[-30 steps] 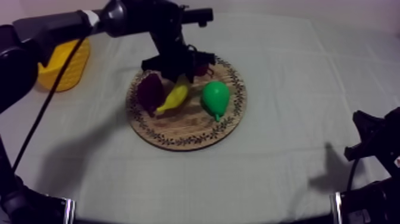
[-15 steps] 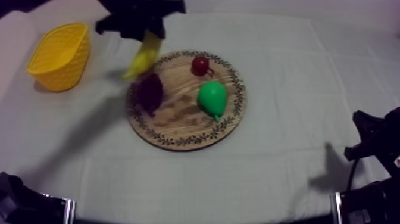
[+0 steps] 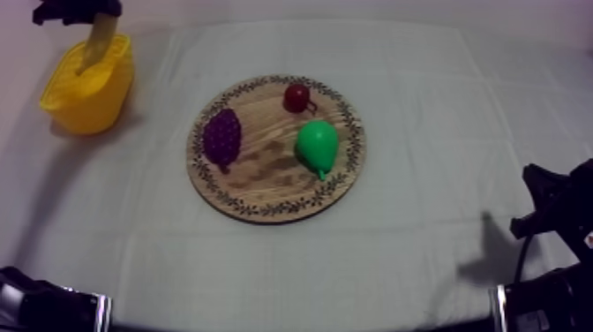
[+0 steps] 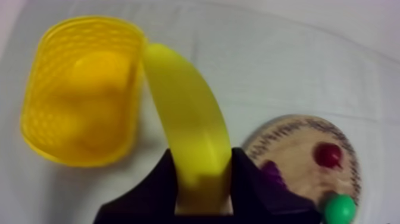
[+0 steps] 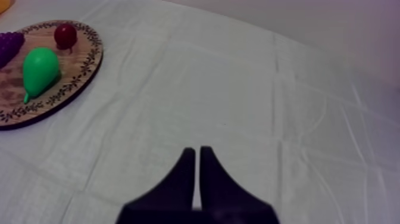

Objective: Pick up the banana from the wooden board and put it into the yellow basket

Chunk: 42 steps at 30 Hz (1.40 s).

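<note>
Banana (image 4: pixel 184 113) off wooden board (image 3: pixel 265 190), pinched by L hand (image 4: pixel 203 162) over yellow basket (image 4: pixel 41 137) rim; release pending. R hand (image 5: pixel 197 156) pressed together.

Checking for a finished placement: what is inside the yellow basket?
The yellow basket has a bare visible floor. The banana, shut in the left gripper, hangs over its rim and covers that side.

Yellow banana (image 4: pixel 187 125), yellow basket (image 4: pixel 44 65) (perhaps latticed)

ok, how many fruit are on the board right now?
3. The bunch of grapes at the left of the board, the small red fruit near its far rim, the pear right of centre. The banana is in the left gripper at the yellow basket.
</note>
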Tool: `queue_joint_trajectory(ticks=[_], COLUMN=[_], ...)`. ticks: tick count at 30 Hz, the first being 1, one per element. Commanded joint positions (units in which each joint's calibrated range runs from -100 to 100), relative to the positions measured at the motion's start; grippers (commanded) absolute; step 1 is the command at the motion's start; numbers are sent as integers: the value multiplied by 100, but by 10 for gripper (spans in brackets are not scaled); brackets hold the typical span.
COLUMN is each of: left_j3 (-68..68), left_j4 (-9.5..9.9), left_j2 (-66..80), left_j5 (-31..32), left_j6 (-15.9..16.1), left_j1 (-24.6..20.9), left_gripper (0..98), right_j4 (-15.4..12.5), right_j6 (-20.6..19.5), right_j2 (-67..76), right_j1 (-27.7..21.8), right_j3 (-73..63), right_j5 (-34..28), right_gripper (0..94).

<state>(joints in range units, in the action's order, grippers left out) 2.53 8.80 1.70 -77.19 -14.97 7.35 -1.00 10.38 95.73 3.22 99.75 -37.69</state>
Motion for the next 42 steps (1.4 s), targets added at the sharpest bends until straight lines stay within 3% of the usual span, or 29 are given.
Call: queue_joint_trajectory(ticks=[1,7,14,17,22,26,34,42], left_j3=[-97,-521,-985,-911,-837,-642,572,1883], left_j4=[-50,-105,-202,-245,-306,-335,-322,-341], left_j2=[-183,-790,-1616,-1851,-2168,-2127,-666,1797], left_j5=[64,180,293,522,652,691,879,1140], left_j6=[384,714,1002,1092,1204,1249,1192,1220], left_j1=[-690,-1215,-1487,-1513,-1546,-1567,-1528,-1391], left_gripper=[238,250,288,368,599,666,666,584], right_j4=[0,0,0,0,0,0,0,0], right_j6=[0,0,0,0,0,0,0,0], right_j2=[3,3,3,3,3,3,3,3], right_j1=[0,0,0,0,0,4,7,15], right_j3=[2,2,2,2,2,2,2,2], right_j5=[3,3,3,3,3,3,3,3], right_gripper=[4,4,4,4,4,4,4,4])
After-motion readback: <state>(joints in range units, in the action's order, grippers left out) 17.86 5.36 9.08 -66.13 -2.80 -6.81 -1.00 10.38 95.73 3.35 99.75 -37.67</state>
